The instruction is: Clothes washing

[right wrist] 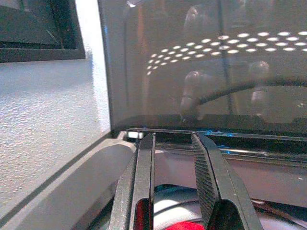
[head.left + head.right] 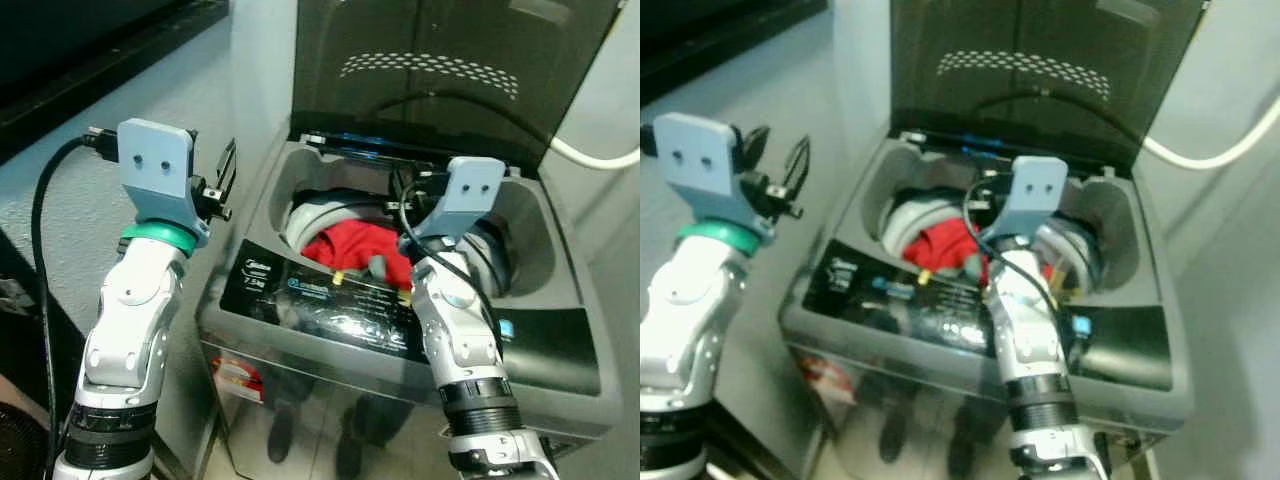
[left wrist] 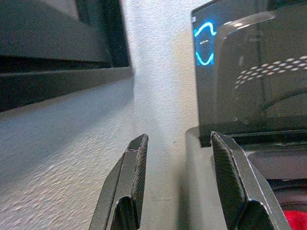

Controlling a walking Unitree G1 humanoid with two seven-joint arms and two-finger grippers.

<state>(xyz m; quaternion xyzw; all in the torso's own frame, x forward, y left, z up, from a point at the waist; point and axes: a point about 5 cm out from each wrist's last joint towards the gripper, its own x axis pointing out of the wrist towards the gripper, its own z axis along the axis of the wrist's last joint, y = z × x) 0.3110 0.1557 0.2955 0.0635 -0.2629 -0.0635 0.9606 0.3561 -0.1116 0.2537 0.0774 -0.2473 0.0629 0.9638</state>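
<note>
A pale textured wall backs the open washing machine point(image 2: 300, 330), red clothes point(image 2: 355, 248) in its drum. Right pincer point(image 1: 172, 191) hovers above, slightly parted, empty; left pincer point(image 3: 184, 187) waits open beside the machine's left edge.

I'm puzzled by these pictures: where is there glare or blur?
Eye views: the washer's glossy panel mirrors light, the edges look soft. Left wrist view: the raised lid carries blue glowing reflections. Right wrist view: dotted reflections cross the lid; the right tool is sharp.

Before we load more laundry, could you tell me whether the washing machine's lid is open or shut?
Open: the lid stands upright behind the drum opening, and the red garment shows inside.
</note>
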